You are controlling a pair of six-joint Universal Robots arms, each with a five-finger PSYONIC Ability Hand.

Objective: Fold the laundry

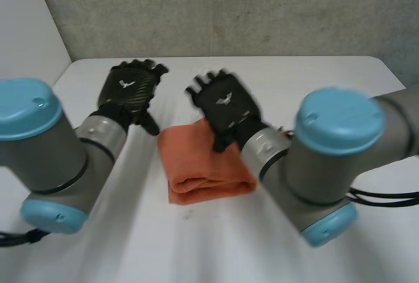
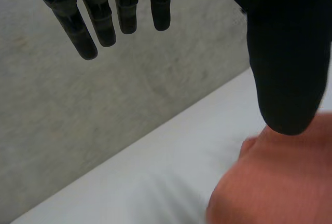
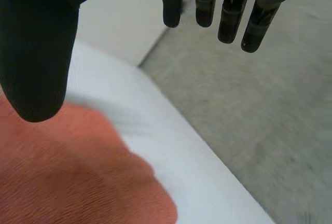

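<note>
Closest to the lens: grey joints and light-blue caps of left arm [image 1: 39,145] and right arm [image 1: 327,165], framing everything else. Beyond them, left hand [image 1: 131,90]: spread flat, fingers straight, gripping nothing, raised off white table [image 1: 314,80], just beside the far left corner of orange cloth [image 1: 203,165]. Right hand [image 1: 226,103] likewise wide open and empty, hovering over the cloth's far right corner (thumb hanging above the fabric, contact hard to judge). Cloth folded into a compact rectangle, rounded fold toward the arms, lying mid-table between both arms.

Judging by that shape: either finished or one fold short; hard to say which.

Risks from here:
- Could snag the top layer with the right thumb if lowered carelessly or swept sideways, dragging the fold open.
- Could shove the whole bundle across the smooth table instead of pinching it, with fabric this soft and light.
- Could catch only the upper layer on a further fold, leaving the lower layers behind and the stack skewed.
- Could knock hand against hand, both being near each other above the far edge.

Safer, probably, to come down straight and keep the fingers off the fabric until well placed.
</note>
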